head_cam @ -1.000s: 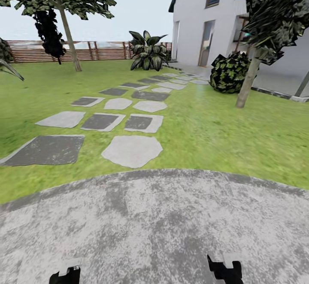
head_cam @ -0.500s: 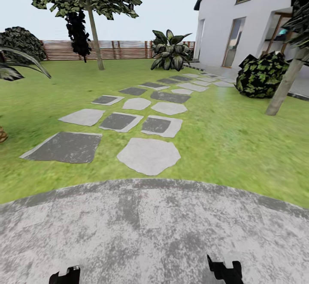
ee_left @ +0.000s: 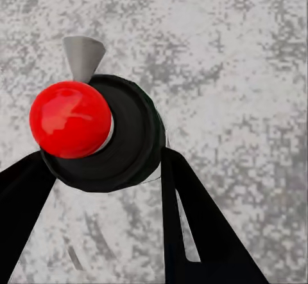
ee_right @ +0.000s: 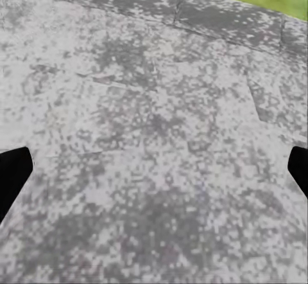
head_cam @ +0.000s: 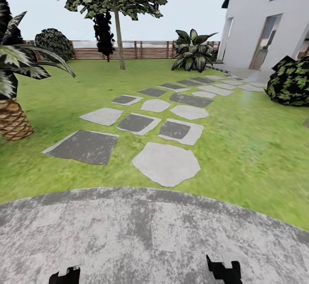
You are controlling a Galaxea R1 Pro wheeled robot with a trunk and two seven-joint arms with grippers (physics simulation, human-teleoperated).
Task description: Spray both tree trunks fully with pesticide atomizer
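In the left wrist view the pesticide atomizer [ee_left: 106, 139], a dark bottle with a red top, sits between the black fingers of my left gripper [ee_left: 102, 160], which is shut on it above the grey concrete floor [ee_left: 244, 59]. In the head view, both grippers are low over the floor [head_cam: 150, 232]: the left gripper [head_cam: 64, 275] and the right gripper [head_cam: 223, 270]. My right gripper [ee_right: 157, 168] is open, with only paving between its fingers. One tree stands far across the garden lawn [head_cam: 253, 155], and its tree trunk [head_cam: 119, 43] rises near the fence [head_cam: 141, 50].
Stepping stones [head_cam: 167, 164] lead over the grass toward a white house [head_cam: 270, 26]. A palm-like plant [head_cam: 13, 112] stands close on the left. There is a round bush [head_cam: 292, 82] on the right and a broad-leaved plant [head_cam: 193, 56] by the house.
The head camera has turned left, so the whole scene slid right. The near right tree left the picture and the palm came in at left. Both grippers keep their places.
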